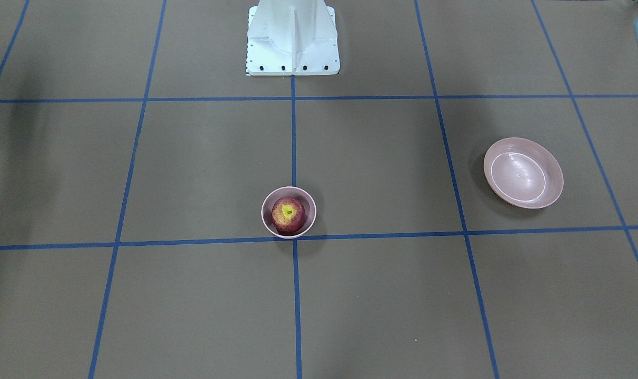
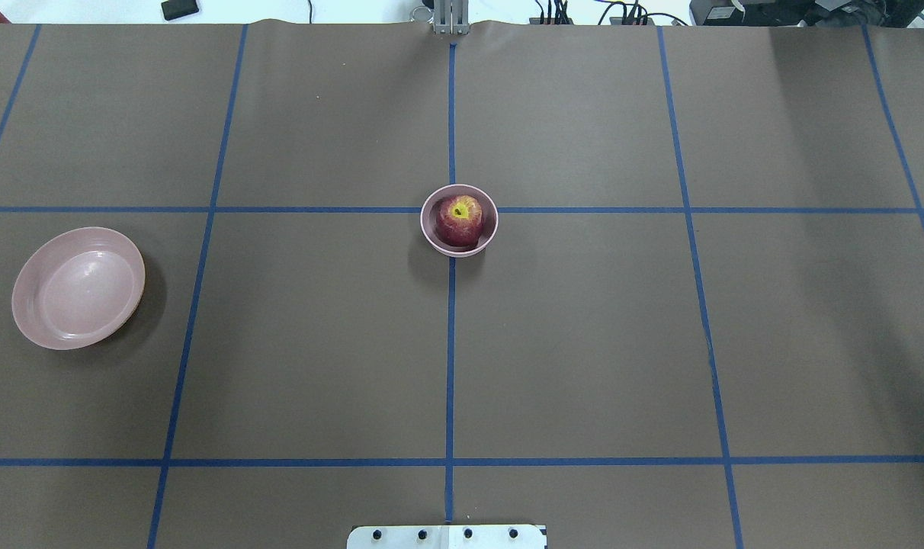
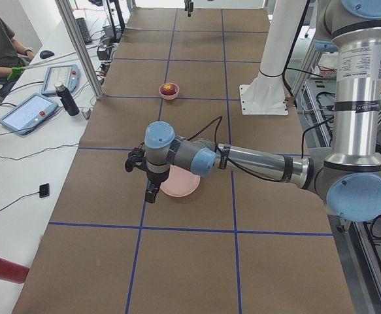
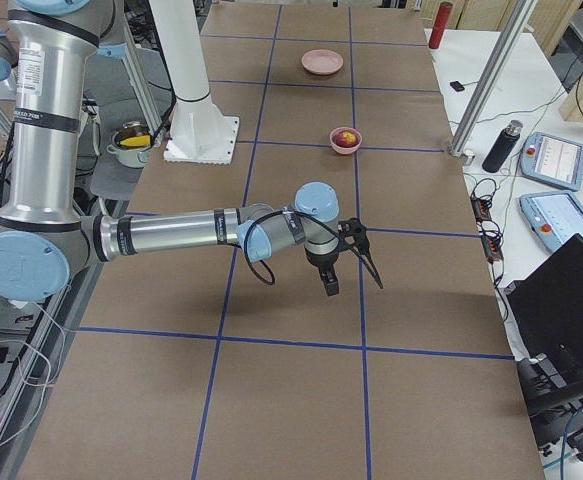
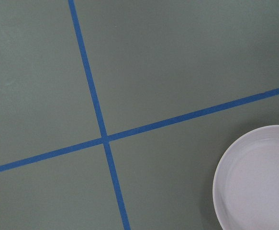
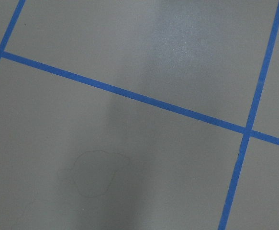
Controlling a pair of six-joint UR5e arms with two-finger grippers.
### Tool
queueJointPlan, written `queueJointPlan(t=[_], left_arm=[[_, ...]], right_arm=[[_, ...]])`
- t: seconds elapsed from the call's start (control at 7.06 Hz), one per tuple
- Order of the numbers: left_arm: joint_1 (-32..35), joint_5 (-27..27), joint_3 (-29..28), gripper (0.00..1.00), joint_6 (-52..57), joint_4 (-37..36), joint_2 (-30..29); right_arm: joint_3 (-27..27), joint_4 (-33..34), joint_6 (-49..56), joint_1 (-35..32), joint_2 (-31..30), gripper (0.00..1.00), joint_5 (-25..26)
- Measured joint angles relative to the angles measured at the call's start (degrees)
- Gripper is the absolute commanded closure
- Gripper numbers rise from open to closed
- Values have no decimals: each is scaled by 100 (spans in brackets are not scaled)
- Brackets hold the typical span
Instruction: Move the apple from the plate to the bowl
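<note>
Red apple (image 2: 457, 223) in bowl (image 2: 425, 229); side views show left tool (image 3: 141, 180), right tool (image 4: 353, 280), state unclear.

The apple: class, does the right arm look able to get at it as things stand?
Probably yes: the apple sits uncovered in the bowl, top exposed, and nothing stands between it and the right gripper.

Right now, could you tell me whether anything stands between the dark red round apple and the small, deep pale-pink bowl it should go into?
Nothing visible does: the dark red round apple already sits inside the small, deep pale-pink bowl. The wide, shallow pale-pink plate lies empty, off to the robot's left.
</note>
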State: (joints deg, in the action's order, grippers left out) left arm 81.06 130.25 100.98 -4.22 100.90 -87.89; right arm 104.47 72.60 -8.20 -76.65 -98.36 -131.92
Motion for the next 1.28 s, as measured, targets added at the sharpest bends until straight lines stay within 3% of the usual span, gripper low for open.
queueJointPlan(t=[0.85,1.28], left_arm=[[-5,-14,42,2,17,41,29],[-26,-39,47,2,55,488,-17]], right_arm=[[-10,1,-305,304,75,0,-8],[85,-3,-372,337,165,0,-59]])
